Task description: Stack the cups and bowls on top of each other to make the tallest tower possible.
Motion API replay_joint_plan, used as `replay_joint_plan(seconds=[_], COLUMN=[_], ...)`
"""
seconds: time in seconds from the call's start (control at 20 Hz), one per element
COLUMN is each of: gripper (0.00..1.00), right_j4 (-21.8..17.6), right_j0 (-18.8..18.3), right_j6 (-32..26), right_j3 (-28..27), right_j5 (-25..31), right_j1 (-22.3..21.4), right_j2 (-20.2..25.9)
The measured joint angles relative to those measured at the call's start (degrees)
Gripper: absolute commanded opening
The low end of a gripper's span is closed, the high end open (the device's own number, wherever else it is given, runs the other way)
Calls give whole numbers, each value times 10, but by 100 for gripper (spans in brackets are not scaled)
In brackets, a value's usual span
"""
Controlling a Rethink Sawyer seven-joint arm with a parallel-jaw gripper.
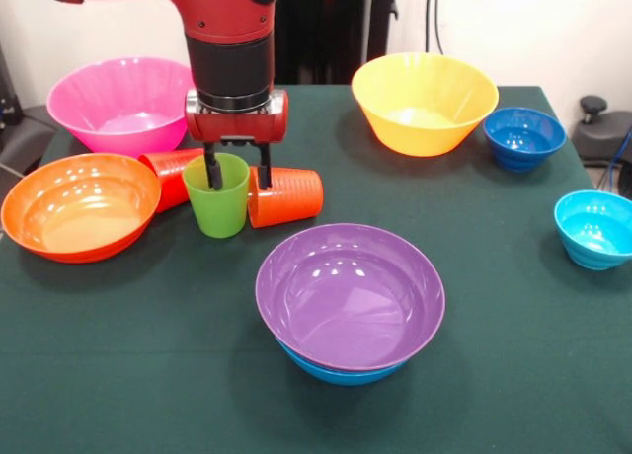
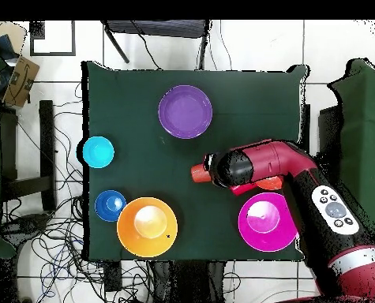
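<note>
Tower (image 1: 350, 301) so far: purple bowl nested in blue bowl (image 1: 336, 372) at the table's front. Gripper (image 1: 237, 170) straddles the upright green cup's (image 1: 218, 195) rim, jaws fully open, not clearly clamped. Remaining cups and bowls lie unstacked.

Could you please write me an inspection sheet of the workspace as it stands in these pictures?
Surface: dark green table, flat cloth cover.
Job's things: purple bowl nested in blue bowl; green cup upright; red cup and orange cup lying on their sides beside it; pink bowl, orange bowl, yellow bowl, small dark blue bowl and cyan bowl standing apart.
Clutter: nothing seen.
Gripper: gripper open, one finger inside the green cup, the other outside its rim.
Cables: many loose cables on the floor beside the table.
Surroundings: white tiled floor, cardboard box at one corner.
</note>
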Motion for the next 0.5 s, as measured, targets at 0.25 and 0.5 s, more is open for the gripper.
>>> replay_joint_plan(seconds=[0.25,0.5], gripper=[100,0], right_j4=[-4,-4], right_j0=[0,0], right_j6=[0,0], right_j3=[7,14], right_j5=[-9,-15], right_j1=[0,1], right_j2=[0,0])
